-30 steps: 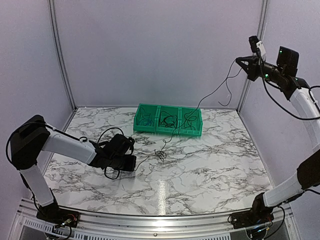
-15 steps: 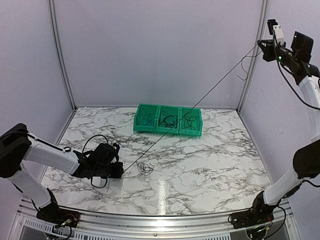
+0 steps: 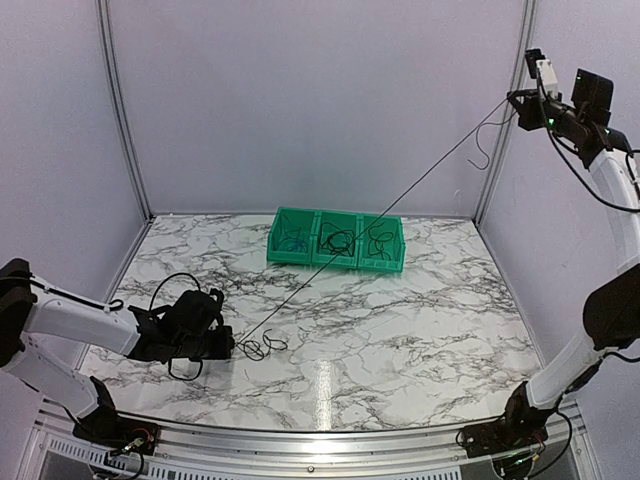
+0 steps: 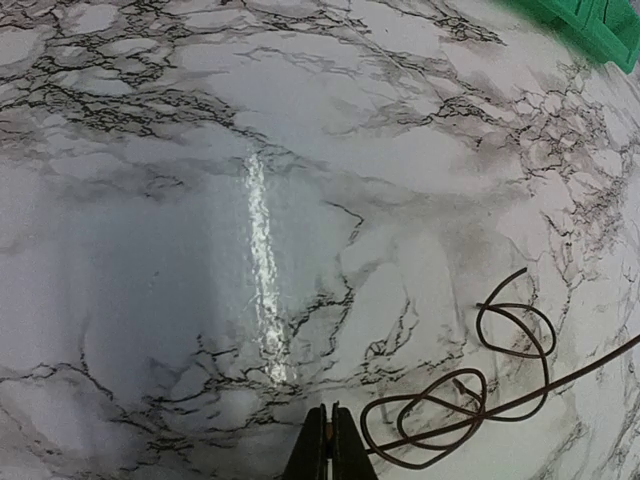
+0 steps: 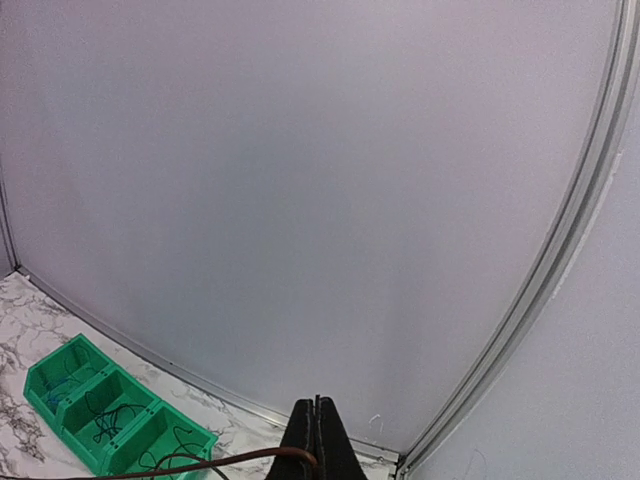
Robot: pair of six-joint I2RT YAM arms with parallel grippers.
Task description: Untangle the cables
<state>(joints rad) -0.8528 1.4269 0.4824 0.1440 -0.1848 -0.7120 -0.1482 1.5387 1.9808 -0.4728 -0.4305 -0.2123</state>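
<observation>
Between the left tool [image 3: 232,346] and right tool [image 3: 512,98] stretches one taut cable [image 3: 430,172].

A: We've got a marble-pattern worktop [image 3: 420,330], white with dark veins. Glare streak [image 3: 322,385] near the front.
B: Agreed. We see plain pale lilac walls [image 3: 320,100], metal corner posts [image 3: 123,110], and an aluminium rail [image 3: 320,438] along the near edge.

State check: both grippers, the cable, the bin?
Left gripper: shut on cable, low by the table.
Right gripper: shut on cable, raised high.
Cable: taut between both grippers; loose loops on the table near the left one.
Bin: upright, cables in all three compartments.
</observation>
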